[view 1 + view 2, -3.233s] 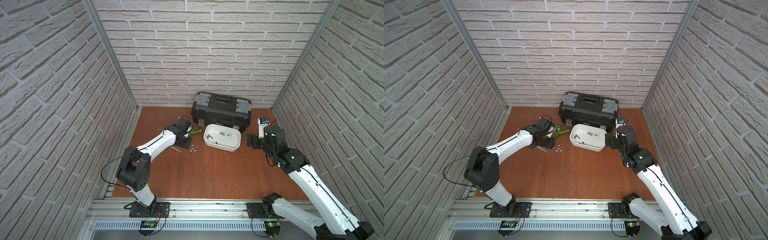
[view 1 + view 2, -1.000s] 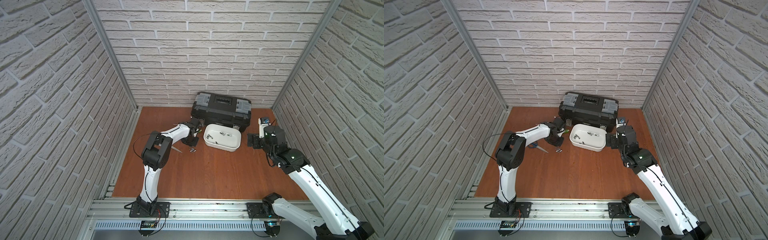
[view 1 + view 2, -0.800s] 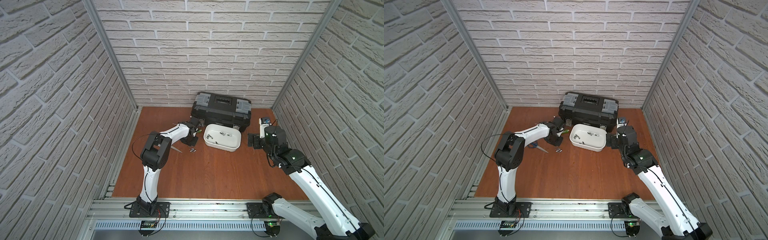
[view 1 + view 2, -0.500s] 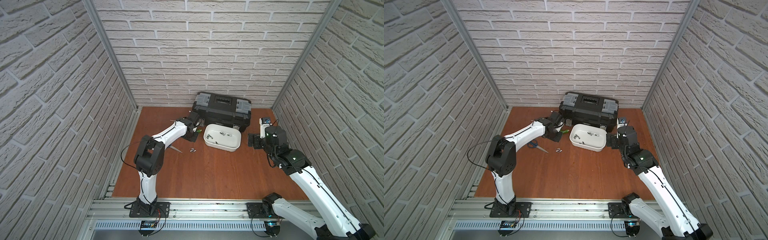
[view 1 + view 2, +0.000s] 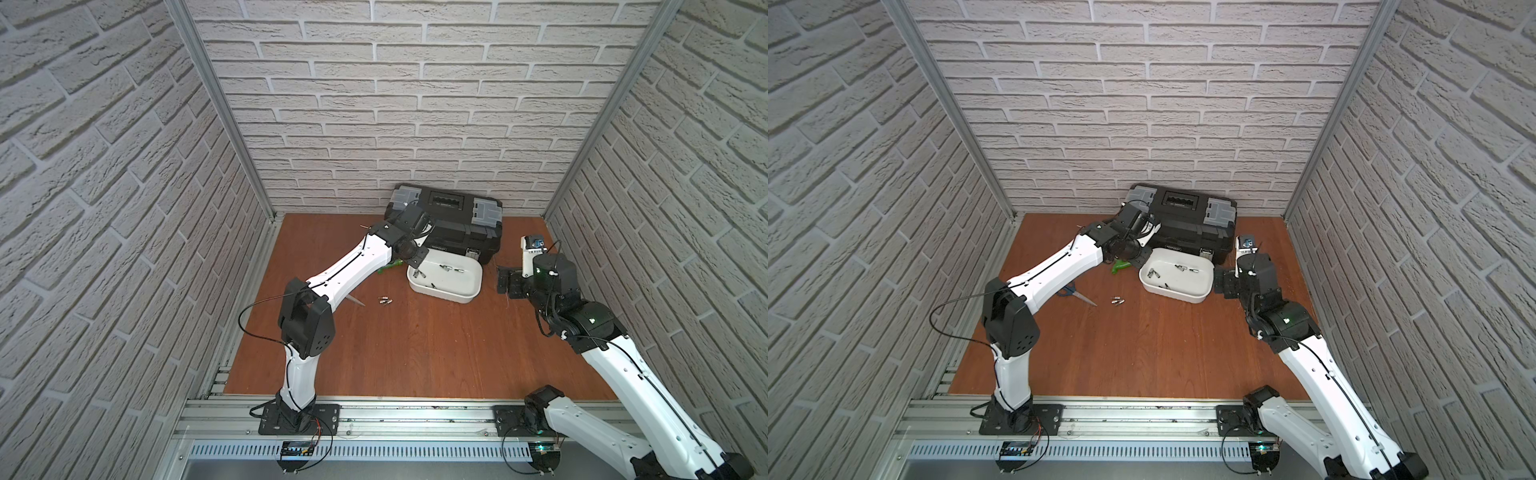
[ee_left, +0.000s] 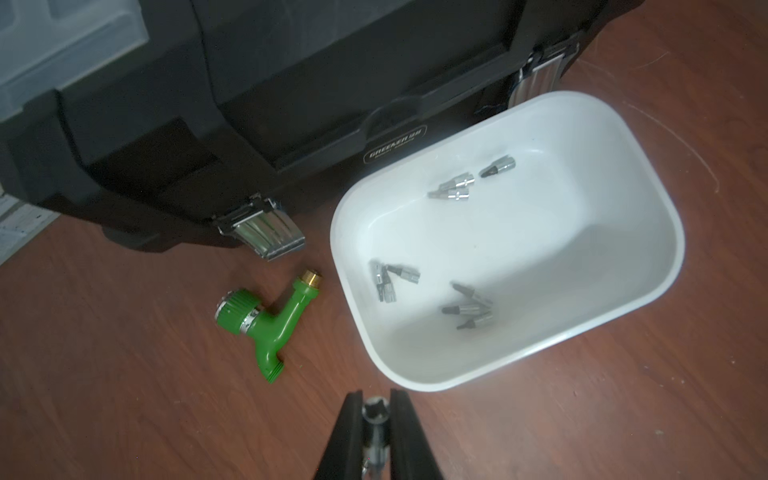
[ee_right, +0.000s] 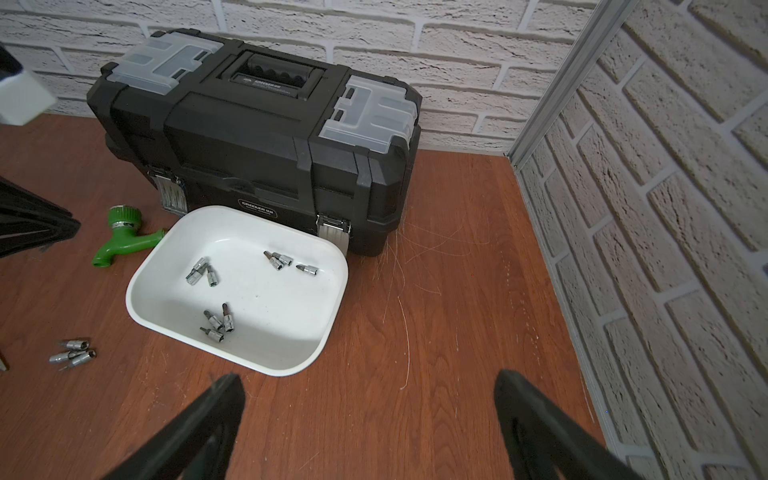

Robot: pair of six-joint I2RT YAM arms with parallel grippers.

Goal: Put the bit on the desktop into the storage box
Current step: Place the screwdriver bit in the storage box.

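My left gripper [image 6: 375, 395] is shut on a small silver bit [image 6: 375, 409], held above the desktop [image 5: 415, 340] just short of the white storage box's rim [image 6: 415, 384]. In a top view the left gripper [image 5: 417, 266] hangs at the left end of the storage box [image 5: 440, 296]. Several bits lie inside the box [image 7: 266, 365]. A small cluster of bits [image 5: 385, 300] [image 7: 72, 353] lies on the desktop left of the box. My right gripper [image 7: 368, 390] stands open and empty over bare wood at the box's right side.
A black toolbox [image 5: 446, 222] with grey latches stands right behind the storage box. A green hose tap [image 6: 270, 324] lies between the toolbox and the box's left end. Blue-handled scissors [image 5: 1077, 295] lie under my left arm. Brick walls close in three sides.
My left arm has lifted from the cluster of bits on the desktop and swung right and back to the storage box's left end. The right arm has not moved.
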